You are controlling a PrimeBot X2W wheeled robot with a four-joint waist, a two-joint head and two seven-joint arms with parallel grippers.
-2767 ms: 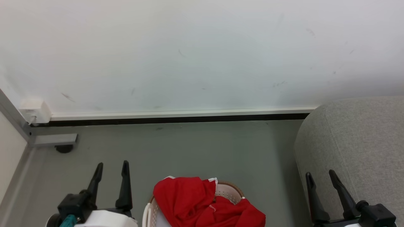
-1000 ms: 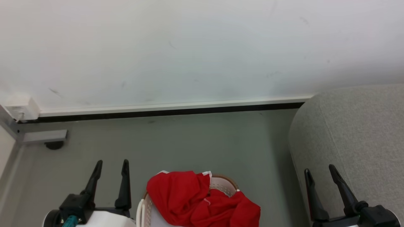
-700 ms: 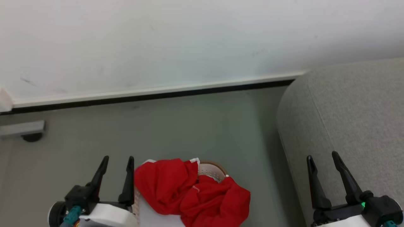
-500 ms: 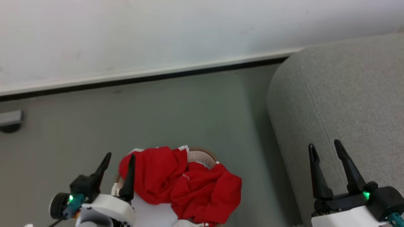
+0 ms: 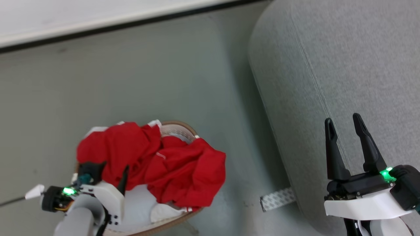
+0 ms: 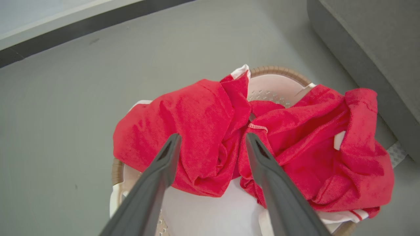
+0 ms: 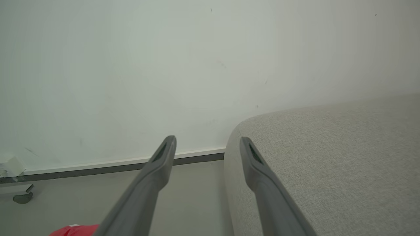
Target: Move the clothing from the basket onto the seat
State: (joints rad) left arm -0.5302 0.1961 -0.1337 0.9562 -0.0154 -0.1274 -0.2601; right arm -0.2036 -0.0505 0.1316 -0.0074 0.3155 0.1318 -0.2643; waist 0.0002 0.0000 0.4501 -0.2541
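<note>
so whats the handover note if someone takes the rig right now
Left hand: open, empty, fingers aimed down at the clothing; whether they touch it is unclear.
Right hand: open, empty, over the near edge of the seat.
Things: the red clothing is heaped in the basket, spilling over the rim on the seat side. The basket stands on the floor beside the seat.
Done: no clothing on the visible part of the seat.
Left: grasp the clothing, carry it to the seat, repeat until the basket holds none.
</note>
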